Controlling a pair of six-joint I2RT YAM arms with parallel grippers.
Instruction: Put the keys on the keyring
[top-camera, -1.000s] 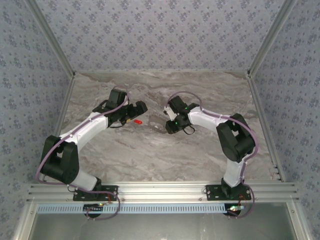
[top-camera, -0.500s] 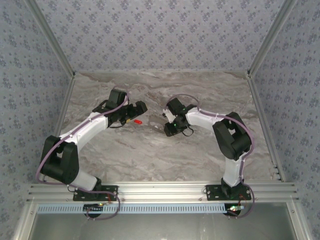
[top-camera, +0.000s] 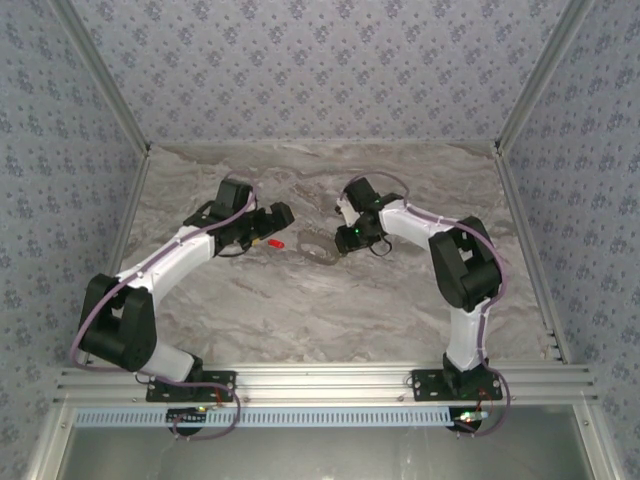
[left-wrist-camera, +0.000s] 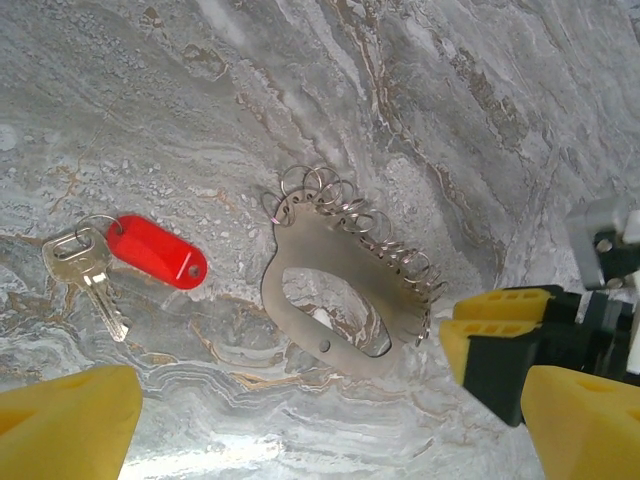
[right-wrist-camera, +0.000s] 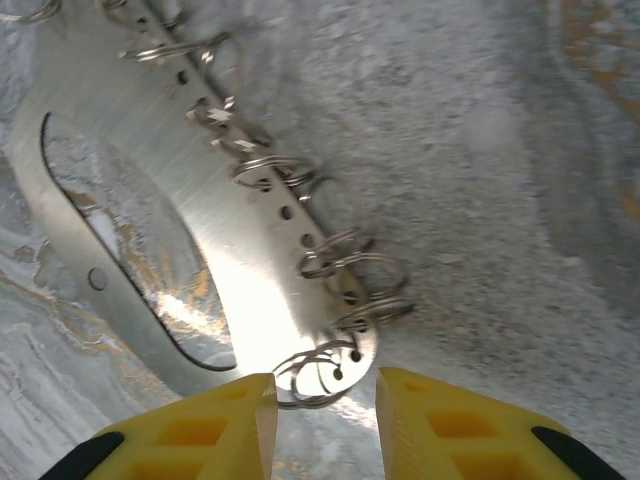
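My left gripper (left-wrist-camera: 330, 428) gapes wide near the red-tagged keys (left-wrist-camera: 130, 250), my right gripper (right-wrist-camera: 317, 400) narrowly parted at the keyring (right-wrist-camera: 250, 270)'s end.

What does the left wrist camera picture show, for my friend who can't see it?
A grey metal keyring, an oval plate edged with small wire rings, lies on a marbled table, with keys on a red tag to its left. The right gripper's yellow jaws sit by its right end.
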